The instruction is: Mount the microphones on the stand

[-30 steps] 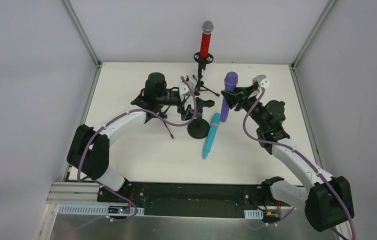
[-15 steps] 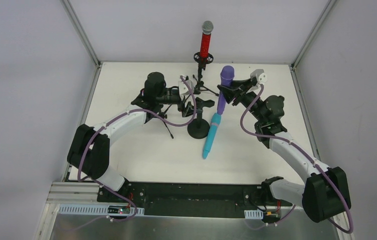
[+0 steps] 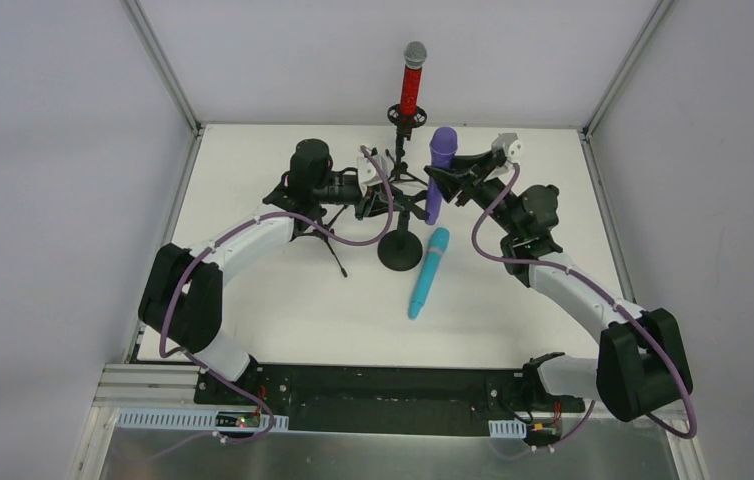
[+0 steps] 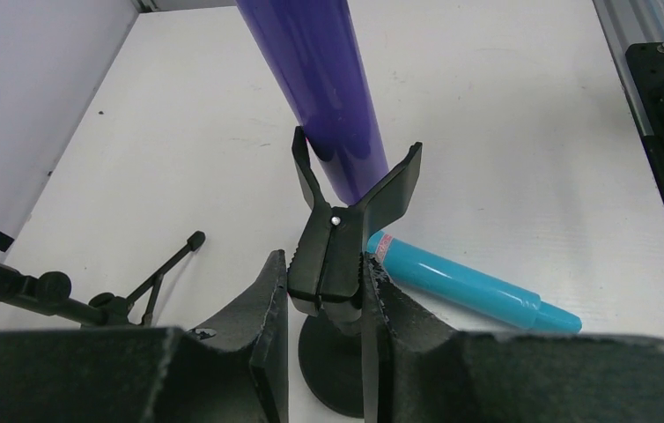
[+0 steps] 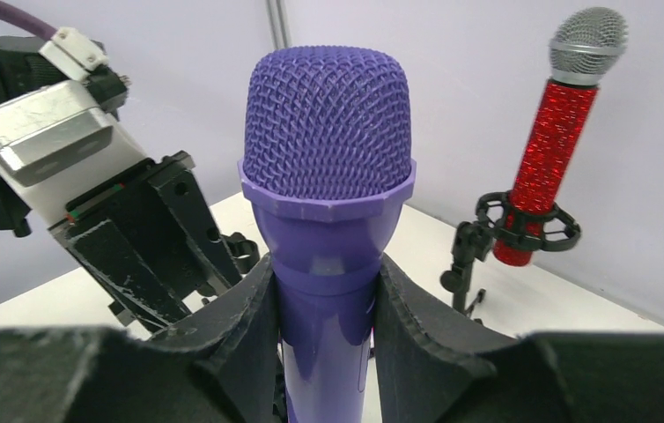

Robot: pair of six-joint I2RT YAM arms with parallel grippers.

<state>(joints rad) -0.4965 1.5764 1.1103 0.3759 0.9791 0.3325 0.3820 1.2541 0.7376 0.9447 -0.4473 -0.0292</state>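
Lower centre of the top view: cyan microphone [image 3: 427,272] lay flat on the white table [image 3: 283,300], long axis near-to-far, head toward the frame's top.

Next: your left gripper [image 4: 324,284] pinched the black clip [image 4: 350,207] of the round-base stand [image 3: 399,250].

Your right gripper [image 5: 324,339] was clamped on the purple microphone [image 5: 328,132], upright, mesh head up. The left wrist and top views showed its shaft at the clip's fork.

Farthest: red microphone [image 3: 412,82] upright in a tripod stand [image 3: 405,120], before grey walls [image 3: 53,150].
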